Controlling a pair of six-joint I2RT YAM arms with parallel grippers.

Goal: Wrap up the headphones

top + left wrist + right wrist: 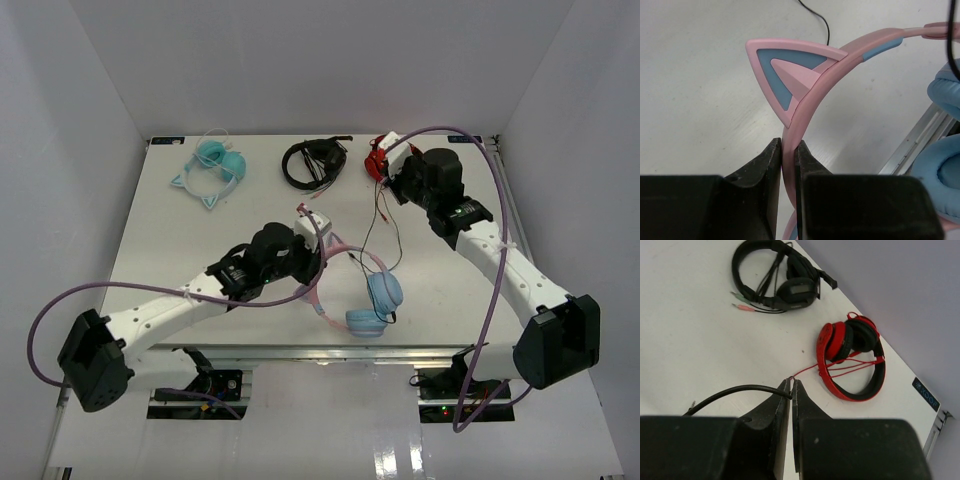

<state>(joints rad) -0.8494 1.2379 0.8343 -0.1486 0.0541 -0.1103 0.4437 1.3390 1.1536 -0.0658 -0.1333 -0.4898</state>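
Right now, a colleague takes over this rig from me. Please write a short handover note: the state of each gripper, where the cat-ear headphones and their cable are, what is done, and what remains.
Left gripper: shut on the pink headband, just below a cat ear.
Right gripper: shut on the thin black cable, close to the red headphones.
Light-blue ear cups: near the front edge of the table. The cable runs loose from them up to the right gripper.
Done: both grips are taken.
Left: winding the cable around the headphones. No turn is visible yet.
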